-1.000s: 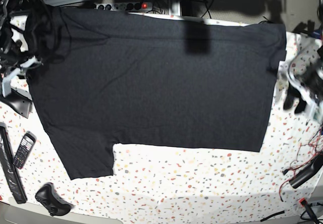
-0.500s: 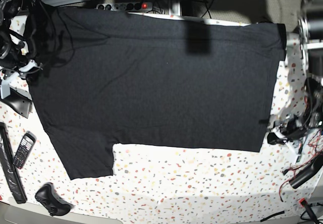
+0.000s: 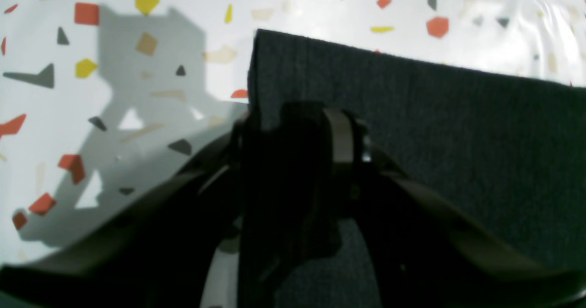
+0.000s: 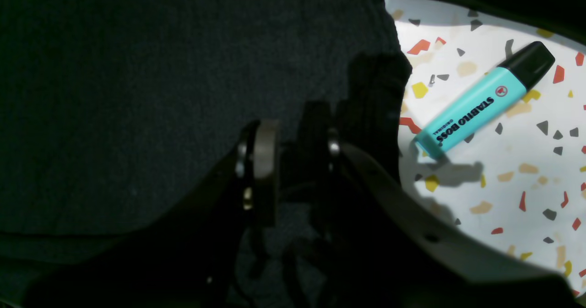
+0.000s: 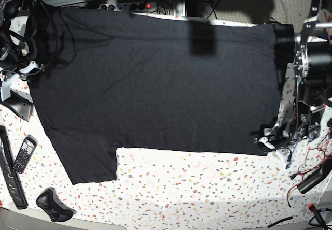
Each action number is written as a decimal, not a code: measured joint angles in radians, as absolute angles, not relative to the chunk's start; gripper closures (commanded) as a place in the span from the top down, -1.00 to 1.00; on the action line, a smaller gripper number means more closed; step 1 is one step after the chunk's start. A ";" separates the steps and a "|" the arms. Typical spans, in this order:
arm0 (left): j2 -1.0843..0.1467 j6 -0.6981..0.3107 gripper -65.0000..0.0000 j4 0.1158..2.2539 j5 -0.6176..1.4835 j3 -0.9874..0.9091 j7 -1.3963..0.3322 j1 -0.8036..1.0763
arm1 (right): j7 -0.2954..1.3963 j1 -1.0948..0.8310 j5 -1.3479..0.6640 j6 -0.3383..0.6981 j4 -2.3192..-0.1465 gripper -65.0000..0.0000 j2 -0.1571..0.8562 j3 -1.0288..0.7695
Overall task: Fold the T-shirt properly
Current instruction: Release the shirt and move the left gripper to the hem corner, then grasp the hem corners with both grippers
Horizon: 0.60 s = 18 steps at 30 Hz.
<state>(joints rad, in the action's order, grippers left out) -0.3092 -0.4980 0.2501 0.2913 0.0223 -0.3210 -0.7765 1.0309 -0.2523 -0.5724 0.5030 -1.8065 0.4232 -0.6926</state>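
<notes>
Since the earlier frame, the left gripper (image 5: 265,143) is brought to the hem corner of the large black fabric T-shirt (image 5: 155,85), spread flat on the speckled white table (image 5: 207,188). Both the left jaws and the right gripper (image 4: 293,154) jaws are closed on cloth. A thin pinch could slip once lifting starts.

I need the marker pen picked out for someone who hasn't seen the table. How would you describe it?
Start from the black T-shirt on the speckled table. Just off its edge by the right gripper lies the highlighter: turquoise body, black cap, the only bright solid-coloured object there.
</notes>
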 measured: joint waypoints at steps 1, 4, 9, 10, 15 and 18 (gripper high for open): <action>-0.307 -0.498 -0.45 0.250 0.291 0.022 -0.321 -0.776 | 1.031 -0.252 -0.572 0.503 -1.806 -0.58 0.423 -0.693; -0.305 -0.533 -0.71 0.250 0.291 0.021 -0.348 -0.776 | 1.031 -0.252 -0.572 0.503 -1.806 -0.58 0.423 -0.693; -0.294 -0.621 -1.00 0.250 0.295 0.022 -0.378 -0.773 | 0.963 -0.252 -0.572 0.503 -1.806 -0.58 0.423 -0.693; -0.293 -0.626 -1.00 0.250 0.295 0.022 -0.377 -0.770 | 0.925 -0.252 -0.572 0.503 -1.806 -0.58 0.423 -0.693; -0.294 -0.628 -1.00 0.250 0.295 0.022 -0.340 -0.765 | 0.751 -0.237 -0.492 0.503 -1.805 -0.58 0.423 -0.686; -0.294 -0.628 -1.00 0.250 0.295 0.022 -0.316 -0.756 | 0.712 -0.166 -0.452 0.502 -1.736 -0.40 0.427 -0.646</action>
